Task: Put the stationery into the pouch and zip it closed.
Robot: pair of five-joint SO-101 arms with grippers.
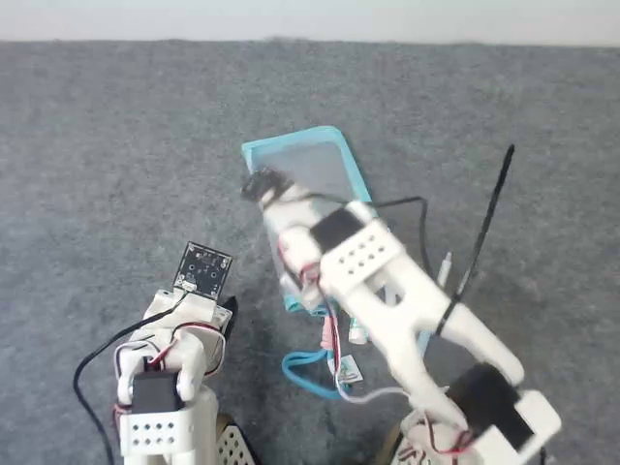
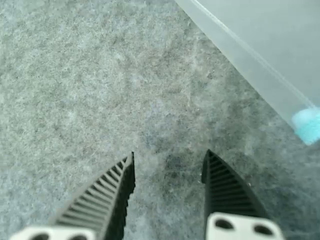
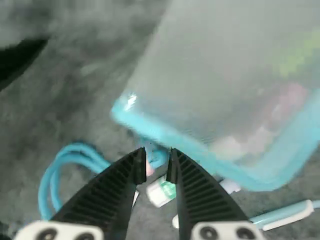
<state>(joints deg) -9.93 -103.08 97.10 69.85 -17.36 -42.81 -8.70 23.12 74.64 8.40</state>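
- The pouch lies flat on the grey table. It is translucent with teal trim. In the high view its long axis runs from the far side of the table toward the arms, with the far end leaning a little to the left.
- The pouch's near short end faces the arm bases, and the right arm lies across its near half.
- In the right wrist view, blurred pink and green shapes show through the pouch wall, so some stationery is inside. I cannot tell which items they are.
- A white piece with a green band lies just past the near teal edge. A white and teal pen-like piece lies on the table close by. Whether either one is partly in the pouch cannot be told.
- A teal strap loop lies on the table beside the pouch's near corner.
- The right gripper is at that near teal edge. Its jaws are narrow, with nothing held between the tips.
- The left gripper hangs over bare table to the left of the pouch. Its jaws are wide apart with nothing between them, and a teal corner of the pouch shows off to one side, apart from it.
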